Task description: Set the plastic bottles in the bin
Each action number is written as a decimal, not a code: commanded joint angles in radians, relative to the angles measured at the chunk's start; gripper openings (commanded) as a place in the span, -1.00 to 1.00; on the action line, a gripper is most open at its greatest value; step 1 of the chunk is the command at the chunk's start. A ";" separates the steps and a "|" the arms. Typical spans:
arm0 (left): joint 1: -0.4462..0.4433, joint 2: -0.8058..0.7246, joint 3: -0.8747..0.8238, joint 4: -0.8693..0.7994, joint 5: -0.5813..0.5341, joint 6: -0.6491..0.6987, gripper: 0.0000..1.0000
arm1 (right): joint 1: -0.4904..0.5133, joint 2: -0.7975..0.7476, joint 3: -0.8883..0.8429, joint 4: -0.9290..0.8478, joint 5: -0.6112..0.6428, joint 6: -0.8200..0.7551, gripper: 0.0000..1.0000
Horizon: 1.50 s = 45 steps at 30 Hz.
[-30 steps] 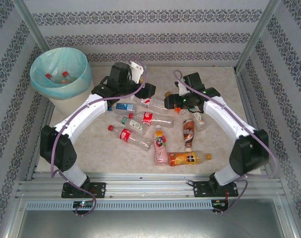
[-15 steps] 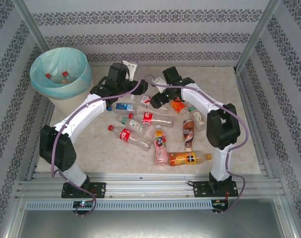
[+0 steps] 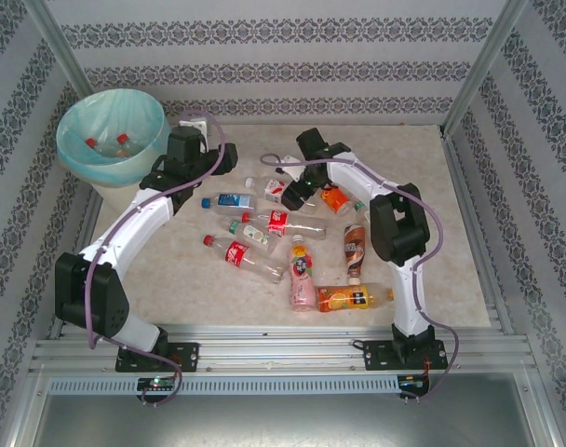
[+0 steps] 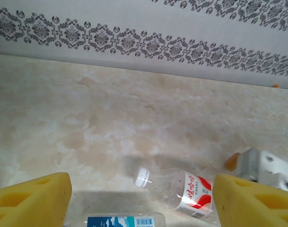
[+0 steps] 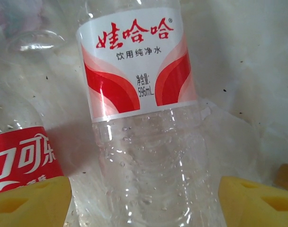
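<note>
You are grabbing now: your right jaws stand apart on both sides of a clear red-label bottle [image 5: 134, 71] lying on the tabletop [image 3: 423, 186], so close them and carry it to the bin [image 3: 153, 158] at far left. Your left jaws are apart and empty, and the bottle's cap is cut off

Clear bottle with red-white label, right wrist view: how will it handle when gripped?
The clear bottle looks empty, only droplets inside, so probably light. Thin walls will likely dent under pressure. Lying on its side, round, it may roll if nudged.
</note>
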 commanded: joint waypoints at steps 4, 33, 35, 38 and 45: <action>-0.003 -0.020 -0.007 0.049 0.034 -0.039 0.56 | 0.022 0.080 0.101 -0.094 0.042 -0.067 0.59; -0.003 -0.039 0.028 0.023 0.066 0.044 0.57 | 0.040 0.025 0.146 -0.131 0.079 -0.040 0.13; -0.003 -0.047 0.022 0.022 0.070 0.043 0.57 | 0.040 -0.003 0.137 -0.115 0.099 -0.034 0.11; -0.003 -0.061 0.023 0.023 0.088 0.041 0.57 | 0.040 -0.042 0.139 -0.103 0.120 -0.016 0.09; -0.002 -0.113 0.058 0.003 0.163 0.037 0.58 | 0.051 -0.195 0.073 -0.042 0.135 0.076 0.09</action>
